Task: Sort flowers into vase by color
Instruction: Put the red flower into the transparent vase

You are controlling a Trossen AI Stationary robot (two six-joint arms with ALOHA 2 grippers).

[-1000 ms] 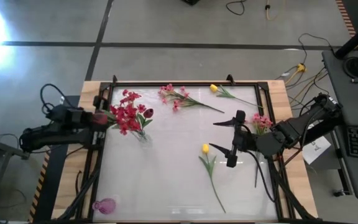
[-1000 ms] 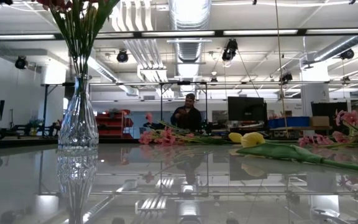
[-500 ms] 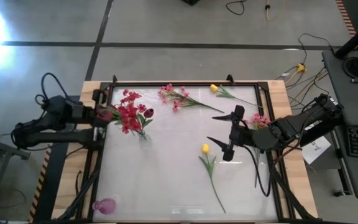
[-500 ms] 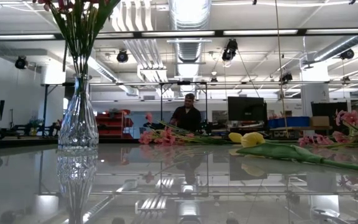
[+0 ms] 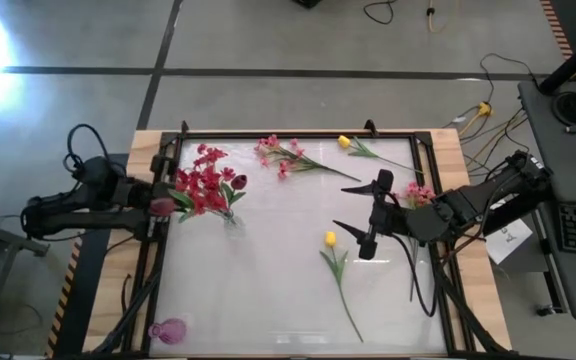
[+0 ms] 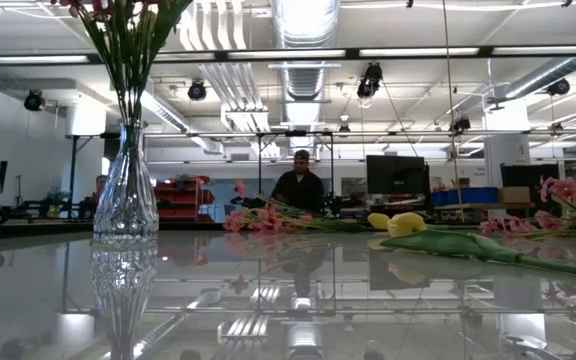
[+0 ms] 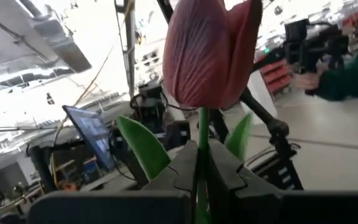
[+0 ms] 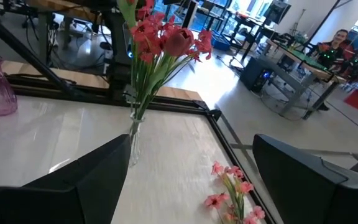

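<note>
The left claw (image 5: 154, 205) sits at the left edge of the tabletop (image 5: 268, 270), just beside the clear vase (image 6: 126, 190) that holds the red blossoms (image 5: 203, 185). It is clenched on the thin green stem of a pink-red tulip bud (image 7: 210, 50); in the left wrist view the stem runs straight down between the two dark fingers (image 7: 179, 177), with the bud standing upright above them and two green leaves to either side. From above, the bud (image 5: 162, 206) shows as a small pinkish spot at the claw's tip, near the red bunch but apart from it, though whether it touches the outer leaves is hard to judge from this height.

The right claw (image 5: 366, 212) hovers over the right half of the tabletop with its fingers spread wide and nothing between them. A yellow tulip (image 5: 330, 239) lies just beside its lower finger, stem trailing toward the front edge. A pink spray (image 5: 420, 195) lies close behind the right claw, partly under the arm.

Farther back lie another pink spray (image 5: 280, 155) and a second yellow tulip (image 5: 345, 142). A small pink vase (image 5: 168, 330) stands at the front left corner. A person (image 6: 300, 187) stands in the room beyond.
</note>
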